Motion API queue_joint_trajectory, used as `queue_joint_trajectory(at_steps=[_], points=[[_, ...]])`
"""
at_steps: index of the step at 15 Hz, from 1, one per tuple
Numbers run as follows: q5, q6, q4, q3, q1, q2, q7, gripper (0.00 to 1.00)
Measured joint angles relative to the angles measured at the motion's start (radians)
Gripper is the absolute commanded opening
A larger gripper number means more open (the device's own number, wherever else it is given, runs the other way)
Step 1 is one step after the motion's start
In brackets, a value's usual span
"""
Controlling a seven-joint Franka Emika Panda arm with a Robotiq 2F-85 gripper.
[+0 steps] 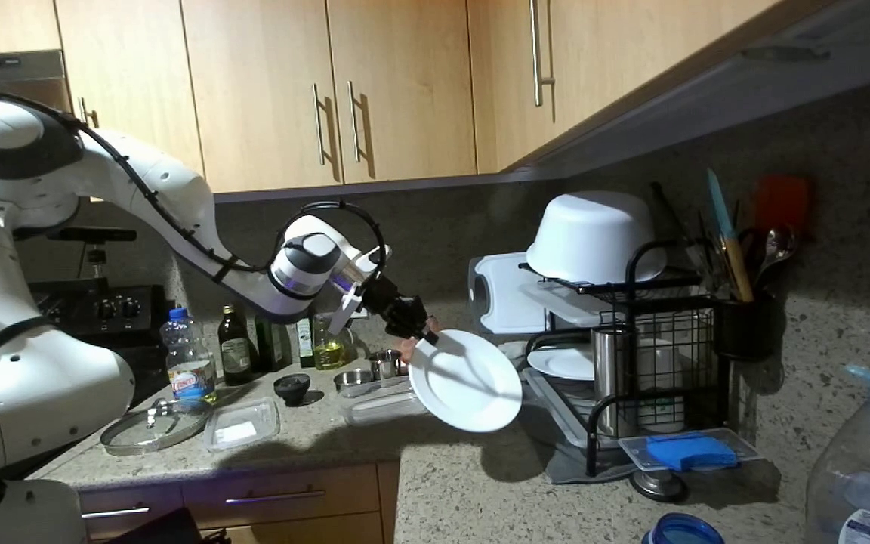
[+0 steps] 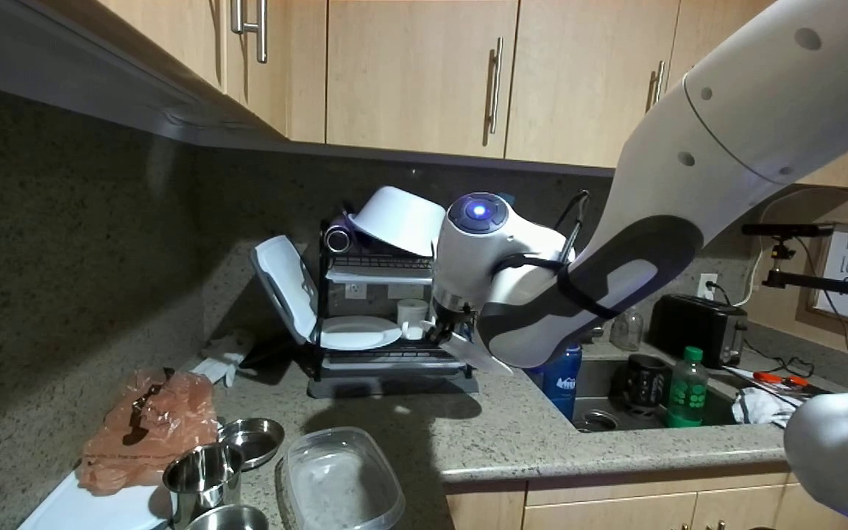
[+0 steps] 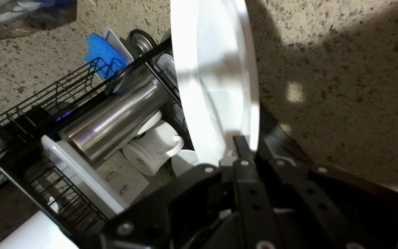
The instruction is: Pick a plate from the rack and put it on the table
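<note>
A white round plate (image 1: 465, 385) hangs tilted in the air over the countertop (image 1: 465, 491), in front of the rack. My gripper (image 1: 429, 336) is shut on its rim. In the wrist view the plate (image 3: 216, 69) stands nearly edge-on, its rim between the fingers (image 3: 252, 147). The plate is seen edge-on in an exterior view (image 2: 475, 355), where the arm's wrist partly hides the gripper. The black wire rack (image 1: 695, 347) stands beside the plate, apart from it. It also shows in an exterior view (image 2: 323, 294) and the wrist view (image 3: 138, 64).
Another white plate (image 1: 559, 363) lies inside the rack. A white domed bowl (image 1: 593, 238) sits on top. A steel cylinder (image 1: 615, 378) and white cups stand in it. A blue sponge (image 1: 692, 451) lies at its front. A clear container (image 2: 343, 478) and steel pots (image 2: 203, 471) stand nearby.
</note>
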Motion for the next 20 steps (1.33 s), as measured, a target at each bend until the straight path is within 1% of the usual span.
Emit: queue_joint_trajectory(at_steps=[4, 7, 9, 10, 13, 14, 17, 20], points=[[0.007, 0.0, 0.015, 0.075, -0.062, -0.018, 0.0, 0.02], [0.023, 0.007, 0.035, 0.151, -0.124, -0.03, 0.0, 0.02], [0.049, 0.047, 0.042, 0.196, -0.159, -0.041, 0.0, 0.02], [0.063, 0.082, 0.041, 0.205, -0.167, -0.05, -0.001, 0.06], [0.1, 0.088, 0.03, 0.211, -0.162, -0.055, -0.012, 0.06], [0.102, 0.088, 0.028, 0.211, -0.161, -0.055, -0.012, 0.02], [0.131, 0.088, 0.02, 0.215, -0.159, -0.055, -0.019, 0.02], [0.169, 0.08, 0.021, 0.243, -0.164, -0.056, -0.02, 0.02]])
